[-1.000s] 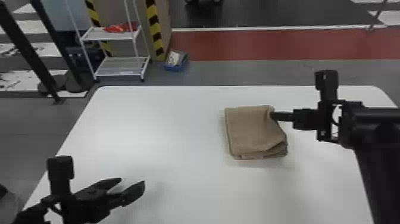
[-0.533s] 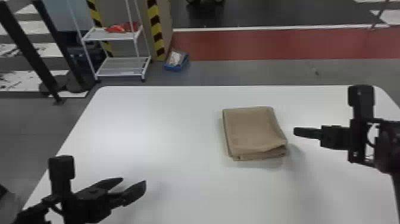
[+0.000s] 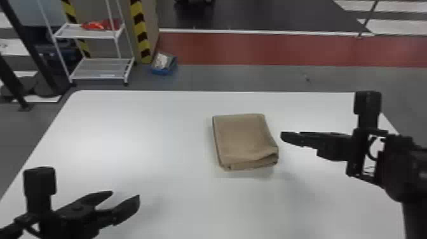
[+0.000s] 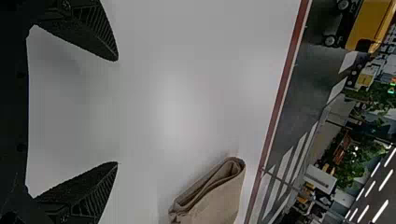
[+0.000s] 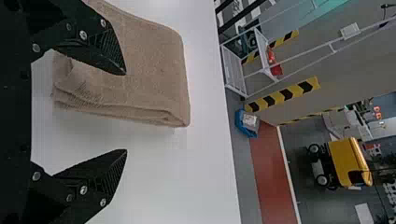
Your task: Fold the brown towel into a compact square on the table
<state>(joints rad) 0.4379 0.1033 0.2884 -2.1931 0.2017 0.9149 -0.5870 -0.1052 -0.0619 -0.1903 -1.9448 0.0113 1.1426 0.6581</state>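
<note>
Right gripper (image 5: 125, 112), fingers spread, backed off, then returned beside towel (image 3: 243, 136) | towel lay folded on table (image 3: 133, 136), near edge uneven | squaring likely remained | left gripper (image 3: 126, 194) waited, spread

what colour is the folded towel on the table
Plain brown, a light tan shade; the folded towel shows best in the head view.

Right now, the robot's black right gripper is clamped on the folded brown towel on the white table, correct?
Not clamped: the right wrist view shows the right gripper open, and the head view shows it apart from the brown towel, which does lie on the white table.
</note>
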